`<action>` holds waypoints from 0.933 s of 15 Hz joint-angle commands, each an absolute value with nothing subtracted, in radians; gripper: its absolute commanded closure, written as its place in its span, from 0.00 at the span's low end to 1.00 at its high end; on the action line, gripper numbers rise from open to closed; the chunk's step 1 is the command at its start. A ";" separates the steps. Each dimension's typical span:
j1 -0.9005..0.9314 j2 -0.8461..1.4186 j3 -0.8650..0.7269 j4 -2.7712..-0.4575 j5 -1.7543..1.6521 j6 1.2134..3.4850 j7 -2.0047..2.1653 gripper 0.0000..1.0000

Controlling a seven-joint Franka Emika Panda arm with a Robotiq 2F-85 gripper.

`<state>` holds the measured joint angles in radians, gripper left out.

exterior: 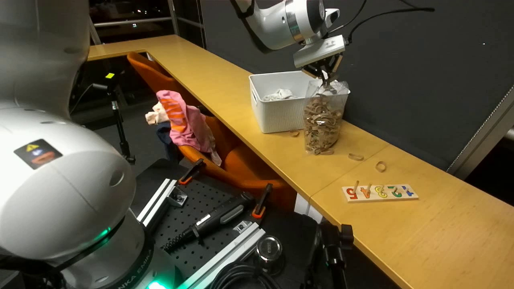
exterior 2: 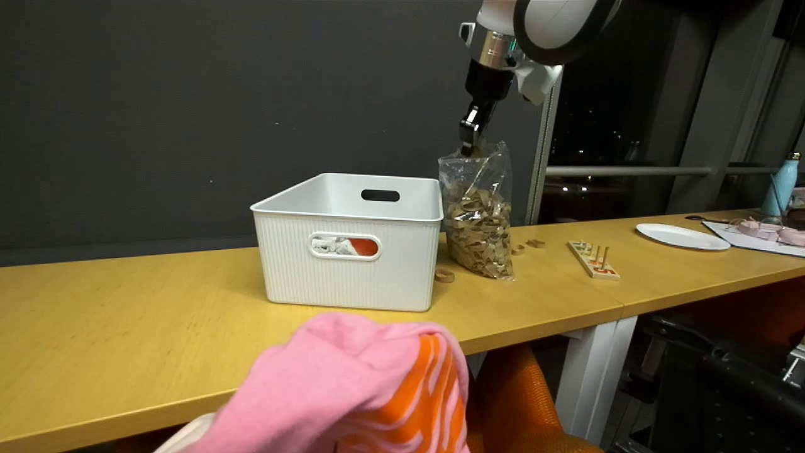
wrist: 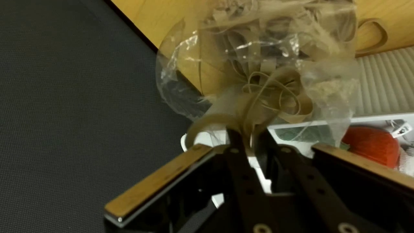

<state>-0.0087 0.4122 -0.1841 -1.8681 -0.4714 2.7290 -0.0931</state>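
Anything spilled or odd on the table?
Yes: at least three rubber bands lie loose on the table, two between the bag and number board, one beside the white bin. They look spilled; many more sit in the bag.

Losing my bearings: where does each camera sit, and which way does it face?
Exterior view: by the robot's base, looking across the table; base, arm and gripper show.
Exterior view: near the pink cloth, facing white bin and dark panel; arm's end and gripper show.
Wrist view: on the wrist, looking down at bag; fingers show.
Both exterior views share bin, bag, number board.
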 commanded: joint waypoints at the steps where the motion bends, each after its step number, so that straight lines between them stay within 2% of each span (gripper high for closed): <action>1: 0.011 0.395 -0.207 -1.885 -0.508 2.731 -0.062 0.51; 7: 0.016 0.314 -0.228 -1.967 -0.533 2.746 -0.017 0.06; 8: 0.018 0.287 -0.237 -1.998 -0.545 2.754 -0.003 0.01; 11: 0.006 0.185 -0.266 -2.104 -0.607 2.769 0.057 0.00; 14: -0.092 0.119 -0.241 -2.162 -0.506 2.768 -0.053 0.00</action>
<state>-0.0193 0.2111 -0.2529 -2.0742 -0.5664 2.7487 0.0265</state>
